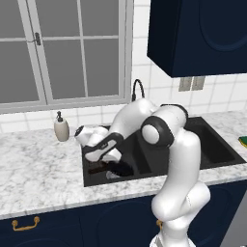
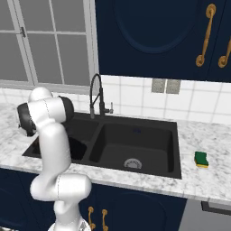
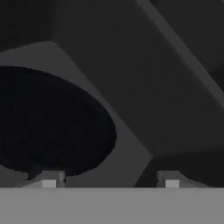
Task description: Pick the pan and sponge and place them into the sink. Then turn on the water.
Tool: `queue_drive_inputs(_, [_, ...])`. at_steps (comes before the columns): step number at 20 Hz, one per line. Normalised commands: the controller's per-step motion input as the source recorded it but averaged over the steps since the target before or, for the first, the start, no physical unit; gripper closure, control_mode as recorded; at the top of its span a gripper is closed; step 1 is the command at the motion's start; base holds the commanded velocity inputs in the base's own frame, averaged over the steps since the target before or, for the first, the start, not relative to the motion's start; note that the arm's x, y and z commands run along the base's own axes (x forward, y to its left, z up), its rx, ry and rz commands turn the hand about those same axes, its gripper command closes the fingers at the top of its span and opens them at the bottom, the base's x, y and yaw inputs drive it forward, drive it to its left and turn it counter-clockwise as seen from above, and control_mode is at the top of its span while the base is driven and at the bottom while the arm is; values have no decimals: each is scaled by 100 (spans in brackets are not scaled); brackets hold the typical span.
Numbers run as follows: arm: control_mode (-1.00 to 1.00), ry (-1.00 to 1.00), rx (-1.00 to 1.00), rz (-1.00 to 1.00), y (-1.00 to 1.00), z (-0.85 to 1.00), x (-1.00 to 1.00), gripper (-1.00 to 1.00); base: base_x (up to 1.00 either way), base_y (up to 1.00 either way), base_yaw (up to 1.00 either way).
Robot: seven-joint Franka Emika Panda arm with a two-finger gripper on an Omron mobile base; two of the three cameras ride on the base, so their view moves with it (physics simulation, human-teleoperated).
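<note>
Hand (image 3: 110,181) spread wide, empty — low in the sink's (image 2: 178,149) left basin above the pan (image 3: 48,122).

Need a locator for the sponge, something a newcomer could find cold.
Start at the large black double-basin sink set in the white marble counter. Go along the counter past the basin farther from the window; the small flat yellow sponge with a green top lies there alone, apart from the rim. It is the one brightly coloured thing on the counter, unlike the beige soap bottle beside the other basin.
</note>
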Motion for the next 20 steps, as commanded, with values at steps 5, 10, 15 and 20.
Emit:
queue_drive_inputs(5, [-100, -8, 9, -6, -27, 53, -3, -100, 0, 0, 0])
queue_drive_inputs(10, [-100, -18, 5, -4, -23, 96, -7, -100, 0, 0, 0])
queue_drive_inputs(15, [-100, -17, 3, 0, -21, 100, -31, -100, 0, 0, 0])
queue_drive_inputs(20, [-100, -1, 18, 15, -75, 41, -28, -100, 0, 0, 0])
